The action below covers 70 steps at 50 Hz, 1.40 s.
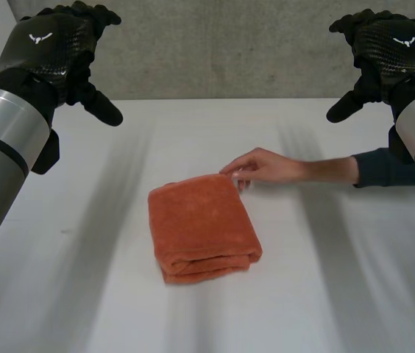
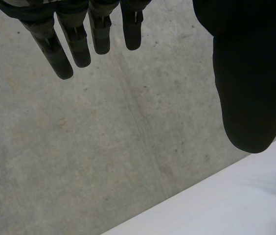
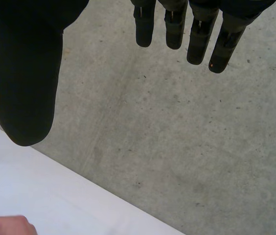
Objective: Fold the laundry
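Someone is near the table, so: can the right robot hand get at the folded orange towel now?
Probably not safely: a person's hand is at the towel's far corner, across the path of the right robot hand, which hangs open above the table.

A person's hand (image 1: 266,165) and forearm (image 1: 329,170) reach across the bench (image 1: 82,257) from the right, fingertips at the far corner of the folded orange towel (image 1: 200,220), whose left and near sides lie open.

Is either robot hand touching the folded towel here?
Apart. The head view shows the left hand and the right hand held up near the far corners, fingers open, with bare table between each and the towel.
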Motion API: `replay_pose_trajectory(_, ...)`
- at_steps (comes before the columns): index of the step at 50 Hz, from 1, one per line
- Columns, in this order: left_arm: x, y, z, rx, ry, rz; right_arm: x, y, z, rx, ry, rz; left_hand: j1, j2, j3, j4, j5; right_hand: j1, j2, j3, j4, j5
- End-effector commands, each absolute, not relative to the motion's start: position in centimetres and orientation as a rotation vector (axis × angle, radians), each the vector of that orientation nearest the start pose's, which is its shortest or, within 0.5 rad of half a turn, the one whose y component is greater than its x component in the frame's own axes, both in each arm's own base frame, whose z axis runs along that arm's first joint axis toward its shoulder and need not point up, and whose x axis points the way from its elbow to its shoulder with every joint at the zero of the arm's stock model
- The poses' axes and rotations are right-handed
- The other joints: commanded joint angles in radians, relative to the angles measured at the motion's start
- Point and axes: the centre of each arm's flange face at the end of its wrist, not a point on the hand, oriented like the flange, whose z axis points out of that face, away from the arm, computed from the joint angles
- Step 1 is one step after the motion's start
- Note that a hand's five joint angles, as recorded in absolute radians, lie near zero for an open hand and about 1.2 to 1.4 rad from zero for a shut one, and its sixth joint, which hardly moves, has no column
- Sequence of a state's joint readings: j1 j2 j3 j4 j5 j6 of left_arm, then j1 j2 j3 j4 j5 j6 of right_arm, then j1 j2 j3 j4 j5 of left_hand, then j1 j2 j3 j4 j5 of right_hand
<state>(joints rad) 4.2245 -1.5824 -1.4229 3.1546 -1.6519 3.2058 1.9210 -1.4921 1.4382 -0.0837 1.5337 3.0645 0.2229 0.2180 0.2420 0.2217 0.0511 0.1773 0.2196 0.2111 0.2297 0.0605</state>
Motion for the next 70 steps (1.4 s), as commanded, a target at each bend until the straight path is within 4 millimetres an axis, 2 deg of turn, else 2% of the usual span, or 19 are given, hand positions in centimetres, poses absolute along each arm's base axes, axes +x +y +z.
replay_pose_trajectory(1,-25.9,-22.1,34.8,0.520,2.202,-2.552,24.1,-26.9,33.2,-0.445,1.872,-2.184,-0.039,-0.034,-0.058,-0.038,-0.042,-0.003,-0.045,-0.037,-0.055,-0.060)
replay_pose_trajectory(21,-26.0,-22.2,34.5,0.517,2.182,-2.573,24.2,-26.8,33.5,-0.439,1.818,-2.224,-0.039,-0.034,-0.058,-0.038,-0.042,-0.003,-0.045,-0.037,-0.055,-0.060)
replay_pose_trajectory(61,-26.3,-22.2,33.8,0.537,2.200,-2.556,24.4,-26.7,32.9,-0.452,1.834,-2.202,-0.039,-0.034,-0.058,-0.038,-0.042,-0.003,-0.045,-0.037,-0.055,-0.060)
replay_pose_trajectory(70,-26.8,-21.7,33.5,0.565,2.216,-2.554,24.4,-26.8,32.8,-0.451,1.837,-2.199,-0.042,-0.037,-0.061,-0.040,-0.044,-0.003,-0.045,-0.037,-0.055,-0.060)
